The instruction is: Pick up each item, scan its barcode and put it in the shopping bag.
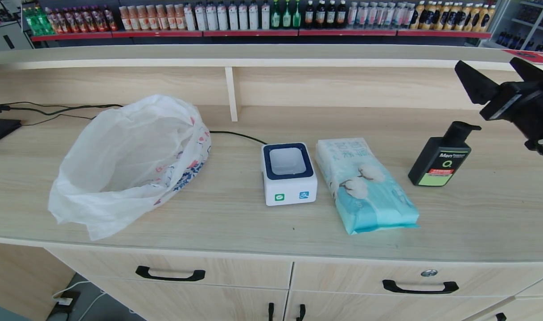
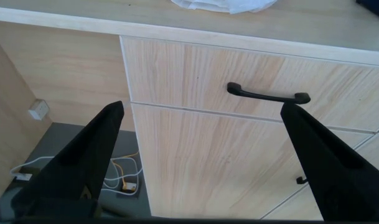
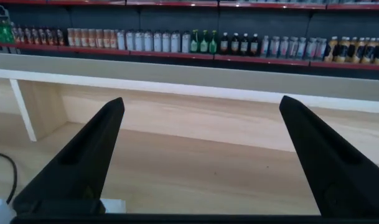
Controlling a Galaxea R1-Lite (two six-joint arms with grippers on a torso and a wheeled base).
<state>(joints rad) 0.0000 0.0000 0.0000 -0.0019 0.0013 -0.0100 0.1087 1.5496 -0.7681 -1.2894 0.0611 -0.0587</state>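
Note:
A white plastic shopping bag (image 1: 129,162) lies open on the left of the wooden counter (image 1: 236,214). A white barcode scanner (image 1: 289,173) with a dark blue rim stands in the middle. Beside it lies a light blue tissue pack (image 1: 365,183). A black pump bottle (image 1: 441,156) with a green label stands at the right. My right gripper (image 1: 496,73) hangs open above and behind the bottle, nothing between its fingers. My left gripper (image 2: 201,162) is open below the counter edge, facing a drawer front.
A raised back ledge (image 1: 253,55) with a vertical divider (image 1: 231,93) runs along the counter's far side. Black cables (image 1: 53,109) trail at the back left. Drawers with black handles (image 2: 268,94) sit under the counter. Shelves of bottles (image 1: 262,15) stand behind.

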